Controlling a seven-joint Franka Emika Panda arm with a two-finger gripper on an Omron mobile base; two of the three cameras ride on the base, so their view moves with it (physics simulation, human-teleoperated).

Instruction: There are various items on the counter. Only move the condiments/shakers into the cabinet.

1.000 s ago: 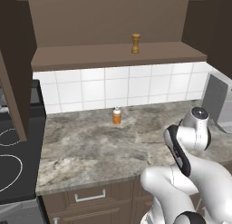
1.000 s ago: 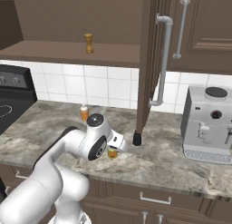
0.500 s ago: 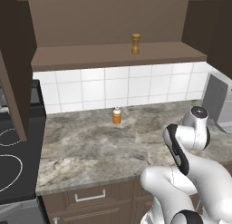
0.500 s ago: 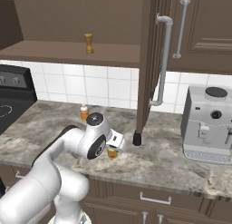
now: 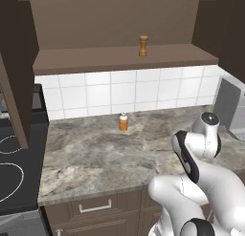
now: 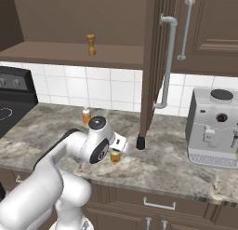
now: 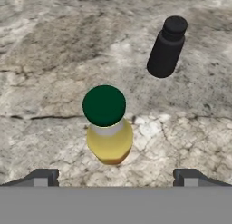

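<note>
The yellow squeeze bottle (image 7: pixel 108 134) with its dark green cap stands on the marbled counter (image 7: pixel 54 51), right under my hand. My gripper (image 7: pixel 115 178) is open above it, and its two fingertips (image 7: pixel 43 177) are wide apart on either side of the bottle without touching it. The black shaker (image 7: pixel 166 47) stands a little beyond, also seen as the black shaker (image 6: pixel 140 142) by the foot of the open cabinet door. The yellow bottle (image 6: pixel 115 156) peeks out beneath my hand. The brown wooden shaker (image 5: pixel 143 45) stands upright on the cabinet shelf (image 5: pixel 119 58).
A small orange bottle (image 5: pixel 123 122) stands near the tiled back wall. The open cabinet door (image 6: pixel 155 61) with its silver handle hangs just right of my arm. A grey coffee machine (image 6: pixel 218 126) sits on the counter's right end, and the black stove (image 5: pixel 12 168) on the left.
</note>
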